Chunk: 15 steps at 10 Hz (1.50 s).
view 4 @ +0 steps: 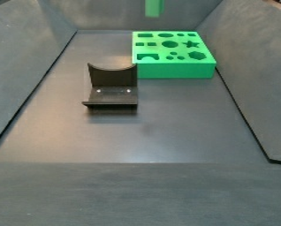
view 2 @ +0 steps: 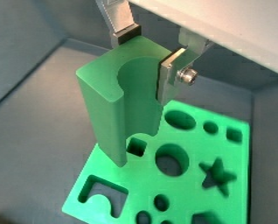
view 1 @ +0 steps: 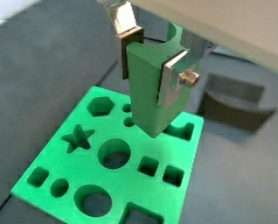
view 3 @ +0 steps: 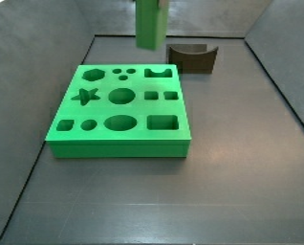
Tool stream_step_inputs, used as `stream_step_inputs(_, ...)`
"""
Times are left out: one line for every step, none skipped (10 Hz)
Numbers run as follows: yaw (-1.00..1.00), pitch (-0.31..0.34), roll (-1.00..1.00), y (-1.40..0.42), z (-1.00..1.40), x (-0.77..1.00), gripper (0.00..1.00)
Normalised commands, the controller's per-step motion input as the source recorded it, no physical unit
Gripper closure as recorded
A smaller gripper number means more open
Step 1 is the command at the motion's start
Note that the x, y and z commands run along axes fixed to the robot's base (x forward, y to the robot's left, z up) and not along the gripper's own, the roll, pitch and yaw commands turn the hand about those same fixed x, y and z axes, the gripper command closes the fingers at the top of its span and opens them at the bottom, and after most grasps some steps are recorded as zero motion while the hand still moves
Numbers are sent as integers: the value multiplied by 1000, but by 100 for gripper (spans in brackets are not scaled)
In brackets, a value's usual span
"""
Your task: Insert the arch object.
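Gripper [view 2: 149,51] above green board [view 2: 183,185], fingers [view 2: 173,70] clamping green arch object [view 2: 112,105].

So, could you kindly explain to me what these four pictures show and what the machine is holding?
This is a single robot arm ending in a two-fingered claw. Two pictures come from cameras on the arm's wrist, looking down past the claw. The other two come from cameras fixed beside the table, which take in the whole dark work area.

The claw's silver fingers are closed on a tall green block. It has a half-round groove down one face, so it is the arch piece. It hangs in the air above the far part of the green board, and is not in any hole yet.

The board lies flat on the floor and has cut-outs such as a star, circles and squares. Next to it, and not touching it, stands the dark fixture, which is part of the rig.
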Motion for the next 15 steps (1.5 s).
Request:
stream_step_inputs(-1000,0,0,9,-403,0,100)
stream_step_inputs(-986,0,0,29,-403,0,100)
stream_step_inputs(-1000,0,0,9,-397,0,100)
stream_step_inputs(-1000,0,0,6,-383,0,100)
stream_step_inputs(-966,0,0,37,-323,0,100)
stream_step_inputs(-680,0,-6,306,-286,0,100)
stream_step_inputs(-220,0,-154,646,-291,0,100)
stream_step_inputs(-86,0,-206,740,-334,0,100)
stream_step_inputs(-91,0,-246,714,-351,0,100)
stream_step_inputs(-114,-6,-271,674,-331,0,100)
stream_step_inputs(-354,-26,-290,394,-237,0,100)
stream_step_inputs(-851,-56,-206,0,-97,177,100)
stream_step_inputs(-960,0,-113,0,-240,94,100)
stream_step_inputs(-1000,-6,-51,0,-257,0,100)
stream_step_inputs(-1000,-29,-14,0,-194,0,100)
